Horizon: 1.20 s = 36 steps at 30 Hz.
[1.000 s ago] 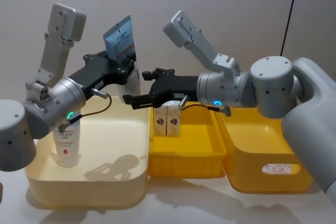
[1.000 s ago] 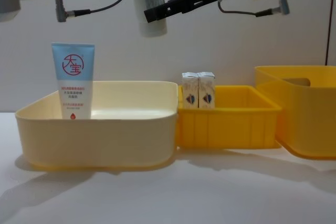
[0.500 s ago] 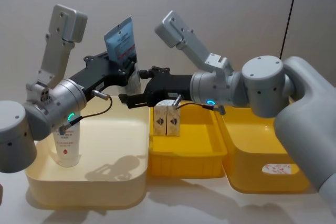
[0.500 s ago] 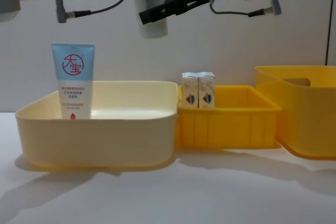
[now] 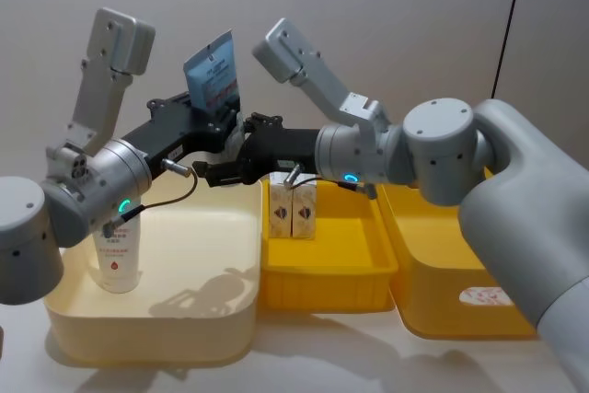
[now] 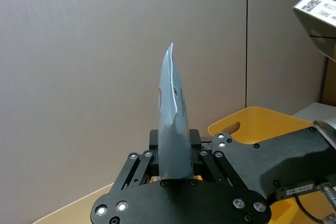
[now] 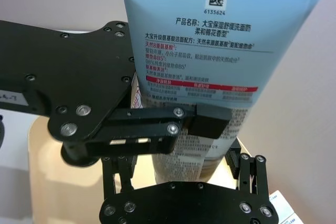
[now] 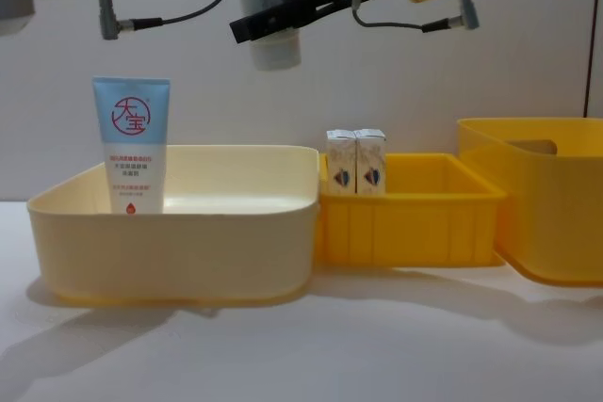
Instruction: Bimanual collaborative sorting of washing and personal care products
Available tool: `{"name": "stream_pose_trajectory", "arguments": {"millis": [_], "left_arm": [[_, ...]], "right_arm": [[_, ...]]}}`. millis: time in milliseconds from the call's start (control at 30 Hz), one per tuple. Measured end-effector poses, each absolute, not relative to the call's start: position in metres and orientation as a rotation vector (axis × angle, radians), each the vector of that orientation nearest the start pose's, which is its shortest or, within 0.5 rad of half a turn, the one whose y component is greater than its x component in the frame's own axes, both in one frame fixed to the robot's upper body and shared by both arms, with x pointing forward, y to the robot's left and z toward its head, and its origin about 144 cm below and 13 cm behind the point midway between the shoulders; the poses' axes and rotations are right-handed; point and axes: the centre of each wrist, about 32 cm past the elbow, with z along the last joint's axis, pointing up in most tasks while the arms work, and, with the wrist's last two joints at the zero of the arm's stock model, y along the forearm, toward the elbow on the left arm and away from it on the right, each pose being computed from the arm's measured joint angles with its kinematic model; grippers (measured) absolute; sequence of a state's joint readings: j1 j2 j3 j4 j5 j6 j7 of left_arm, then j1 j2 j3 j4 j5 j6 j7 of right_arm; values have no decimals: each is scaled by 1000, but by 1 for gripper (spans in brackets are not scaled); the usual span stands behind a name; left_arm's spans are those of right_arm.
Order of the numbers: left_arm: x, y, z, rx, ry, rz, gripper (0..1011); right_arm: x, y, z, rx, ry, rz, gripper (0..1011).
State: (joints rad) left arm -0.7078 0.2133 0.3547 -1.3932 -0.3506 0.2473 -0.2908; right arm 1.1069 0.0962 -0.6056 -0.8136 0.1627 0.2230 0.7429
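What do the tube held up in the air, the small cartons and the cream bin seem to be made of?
Pale blue tube in the left hand: probably soft plastic, slightly glossy; its flat sealed end tapers thin. The open right hand straddles its white end. Small cartons: likely printed cardboard, with folded gable tops. Cream bin: moulded plastic, smooth semi-gloss, rounded rim.

Both arms are rounded light-grey segments, each with a small glowing ring light (image 5: 122, 202) behind the hand, greener on the left and bluer on the right. A thin black cable (image 5: 180, 189) with a silver plug loops out beside it. The left hand (image 5: 221, 119) and right hand (image 5: 225, 149) are flat matte-black plates and linkages dotted with silver screw heads (image 6: 121, 206); a grey link beyond the left hand carries a white QR-code label (image 6: 318, 7).
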Motion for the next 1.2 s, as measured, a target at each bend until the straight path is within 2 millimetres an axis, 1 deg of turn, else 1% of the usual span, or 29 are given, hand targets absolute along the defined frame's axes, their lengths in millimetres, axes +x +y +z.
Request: {"name": "stream_pose_trajectory", "arguments": {"millis": [400,867,1033,1133,1167,1200], "left_arm": [[599,195,1353,-78,-180,971,311],[596,197,1352,-83,-178,968,311],[596,197,1352,-84,-178,967,311],[596,197,1352,-84,-178,967,312],[596,197,1352,-85,-178,966,311],[596,197,1352,-85,-178,966,311]], "right_arm": [[691,-134,1374,-363,-242,-564,1001],[692,-130,1373,-366,-246,-569,999],[692,-130,1372,-367,-246,-570,923],[692,-129,1372,-367,-247,-569,839],[692,-129,1372,-367,-247,-569,786],[692,-129,1372,-367,-247,-569,766]]}}
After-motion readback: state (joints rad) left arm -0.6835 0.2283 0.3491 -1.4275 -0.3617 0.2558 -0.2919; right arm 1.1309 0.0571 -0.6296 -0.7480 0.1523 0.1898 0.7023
